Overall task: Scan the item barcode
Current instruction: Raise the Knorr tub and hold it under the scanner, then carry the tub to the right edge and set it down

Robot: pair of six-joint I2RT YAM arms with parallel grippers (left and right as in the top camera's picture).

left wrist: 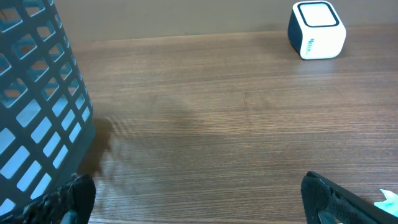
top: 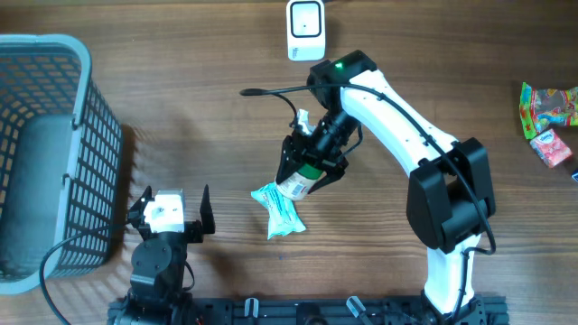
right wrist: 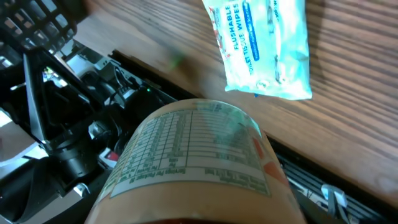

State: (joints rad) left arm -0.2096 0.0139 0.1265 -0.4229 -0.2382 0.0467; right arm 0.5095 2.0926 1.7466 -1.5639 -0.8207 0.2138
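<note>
Right beside the wipes pack (top: 278, 209), right gripper (top: 310, 170) clasping a labelled bottle (right wrist: 193, 162), left gripper (top: 174, 209) sitting with fingers spread wide left of the pack, scanner (top: 305, 30) standing well beyond the pack.

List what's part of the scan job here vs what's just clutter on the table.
In the job: label-wrapped cylindrical bottle, gripped in the right pincer; white cube-shaped scanner.
Lying about: pale-blue plastic packet of flushable wipes; grey-blue plastic mesh basket; colourful snack packets.
</note>
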